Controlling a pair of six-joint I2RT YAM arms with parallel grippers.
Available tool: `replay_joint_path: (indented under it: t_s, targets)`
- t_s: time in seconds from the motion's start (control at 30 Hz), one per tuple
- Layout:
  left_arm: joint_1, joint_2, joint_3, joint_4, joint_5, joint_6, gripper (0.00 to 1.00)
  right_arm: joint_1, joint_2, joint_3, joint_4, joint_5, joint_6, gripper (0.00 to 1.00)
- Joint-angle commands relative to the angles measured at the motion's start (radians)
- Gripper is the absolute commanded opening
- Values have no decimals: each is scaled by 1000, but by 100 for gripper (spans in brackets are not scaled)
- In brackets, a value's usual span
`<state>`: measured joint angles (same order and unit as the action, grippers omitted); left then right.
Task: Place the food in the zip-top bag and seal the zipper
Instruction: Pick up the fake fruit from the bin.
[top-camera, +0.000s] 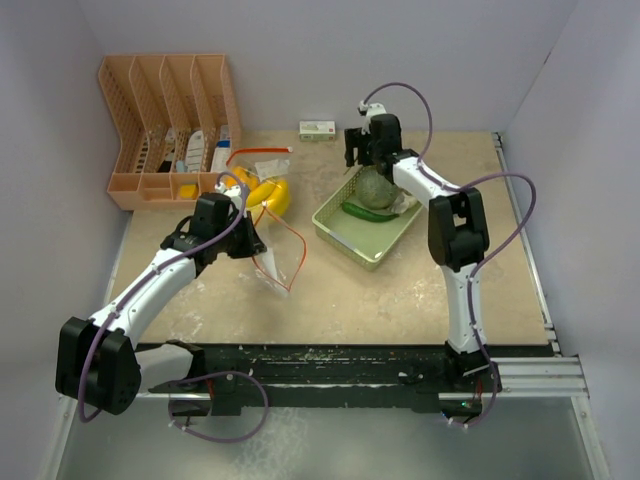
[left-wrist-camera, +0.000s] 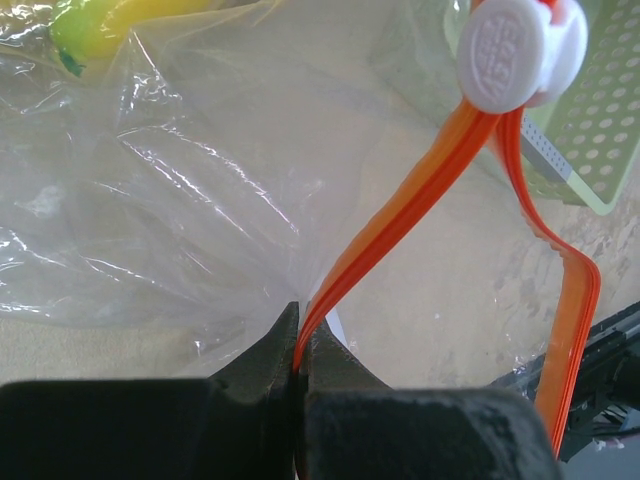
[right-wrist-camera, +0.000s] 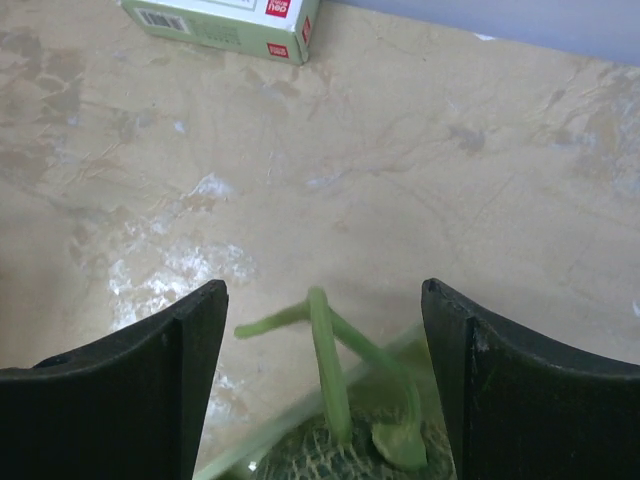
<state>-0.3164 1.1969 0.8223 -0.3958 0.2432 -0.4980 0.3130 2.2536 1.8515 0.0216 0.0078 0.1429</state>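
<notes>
Soft, even light, faint shadows; glare streaks the clear bag (left-wrist-camera: 180, 170), wrist views slightly blurred close up.

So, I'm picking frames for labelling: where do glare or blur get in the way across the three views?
Left wrist: white glare streaks on the clear zip-top bag, the near jaws a soft dark mass. Right wrist: table and small box sharp, jaws soft-edged. Top external: even light, only faint shadows.

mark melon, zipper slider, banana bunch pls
melon (top-camera: 376, 188): top view, its rounded upper side.
zipper slider (left-wrist-camera: 520, 50): left wrist view, its white face.
banana bunch (top-camera: 270, 196): top view, middle of the yellow curve.
</notes>
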Motion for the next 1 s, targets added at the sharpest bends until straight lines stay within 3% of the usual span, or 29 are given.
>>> replay_joint_path:
  t_s: [0.0,0.13,0.2,0.23,0.27,0.3,0.37,0.47,0.67,0.97]
  targets:
    - [5,-7,-2,59,26,-16,0,-3,-4,45,-5,17,-41,79]
    - [4,-5,-5,63,31,-17,0,-3,23,69,-19,18,-56,74]
    - [4,-5,-6,66,33,-19,0,-2,20,61,-12,14,-59,67]
    - [4,-4,-6,67,34,-19,0,-3,17,56,-9,15,-60,58]
    - [4,-3,-6,68,36,-19,0,-3,12,46,-6,18,-59,37]
    - [4,-2,-5,69,37,-19,0,-3,6,37,-1,25,-57,22]
    - [4,-1,-6,70,40,-20,0,-3,-10,12,20,38,-54,6]
    - [4,-1,-8,69,39,-20,0,-3,-34,-14,40,43,-57,0]
    - [5,5,-9,68,36,-22,0,-2,-168,-96,71,-16,-19,0]
    - [4,21,-11,64,23,-24,0,12,-608,-435,150,-119,124,0]
